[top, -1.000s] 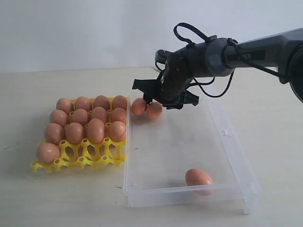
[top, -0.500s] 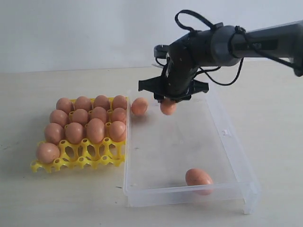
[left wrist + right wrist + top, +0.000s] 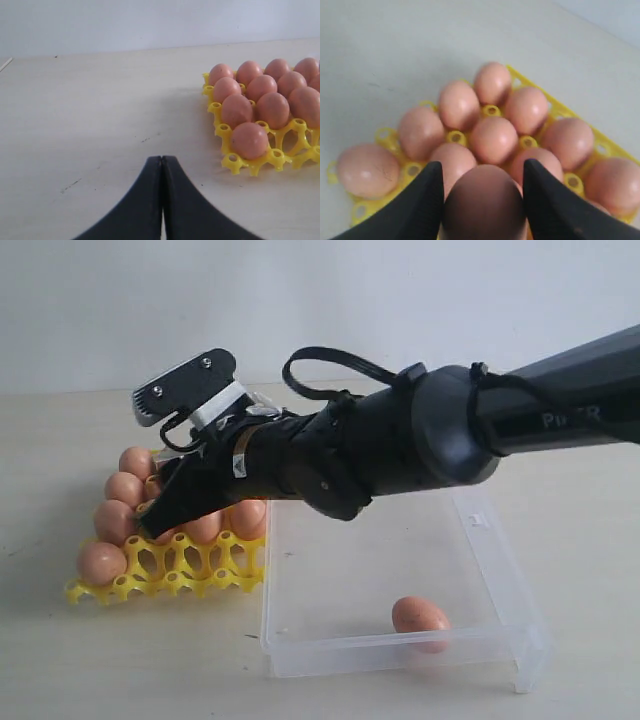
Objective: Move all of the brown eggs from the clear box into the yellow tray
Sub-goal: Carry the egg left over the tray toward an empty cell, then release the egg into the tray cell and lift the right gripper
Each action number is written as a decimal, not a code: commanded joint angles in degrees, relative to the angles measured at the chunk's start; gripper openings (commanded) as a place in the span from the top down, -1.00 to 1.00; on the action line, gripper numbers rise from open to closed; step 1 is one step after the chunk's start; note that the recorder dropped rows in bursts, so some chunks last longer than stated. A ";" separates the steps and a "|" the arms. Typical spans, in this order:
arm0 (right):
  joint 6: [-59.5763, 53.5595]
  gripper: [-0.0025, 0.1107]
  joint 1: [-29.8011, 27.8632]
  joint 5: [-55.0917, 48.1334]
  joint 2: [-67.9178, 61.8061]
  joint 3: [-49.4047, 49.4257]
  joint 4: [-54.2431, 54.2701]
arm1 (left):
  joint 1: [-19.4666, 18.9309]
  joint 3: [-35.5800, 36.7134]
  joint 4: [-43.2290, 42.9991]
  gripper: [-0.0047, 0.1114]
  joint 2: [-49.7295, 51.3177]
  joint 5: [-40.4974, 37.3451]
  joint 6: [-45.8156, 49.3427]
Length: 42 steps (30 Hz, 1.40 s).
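1. Over the tabletop (image 3: 90, 660), the right arm (image 3: 430, 440) has swung from the box's far end across to the tray.
2. The box (image 3: 505, 585) shows one egg (image 3: 420, 616) near its front wall. Another, by the far corner a second ago, is now hidden behind the arm.
3. The tray (image 3: 170, 582) has three front cups bare.
4. The right pincer (image 3: 482, 170) clasps a held egg (image 3: 482, 207) over the tray, so setting it down looks to be next. The left pincer (image 3: 161, 165) is closed and empty.

Black right pincer (image 3: 482, 165), arm (image 3: 440, 430), looped cable (image 3: 330, 352)
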State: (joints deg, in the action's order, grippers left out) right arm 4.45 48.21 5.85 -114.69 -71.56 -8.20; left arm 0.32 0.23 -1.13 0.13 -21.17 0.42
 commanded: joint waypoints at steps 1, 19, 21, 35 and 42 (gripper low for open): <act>1.12 0.96 2.42 9.35 -1.31 0.90 -4.08 | 0.27 -0.23 0.21 0.92 -0.13 0.50 -0.01; 16.02 0.96 2.98 27.11 -11.26 0.77 -18.79 | 0.27 -0.23 0.21 0.92 -0.13 0.50 -0.01; 14.82 0.96 2.98 27.11 -11.28 0.68 -18.79 | 0.27 -0.23 0.21 0.92 -0.13 0.50 -0.01; 14.67 0.60 0.36 27.01 -11.81 0.30 -18.67 | 0.27 -0.23 0.21 0.92 -0.13 0.50 -0.01; 16.75 0.23 0.26 25.87 -14.08 -2.91 -18.80 | 0.27 -0.23 0.21 0.92 -0.13 0.50 -0.01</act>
State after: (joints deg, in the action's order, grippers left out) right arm 20.57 48.73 31.87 -128.23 -73.25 -26.70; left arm 0.32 0.23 -1.13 0.13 -21.17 0.42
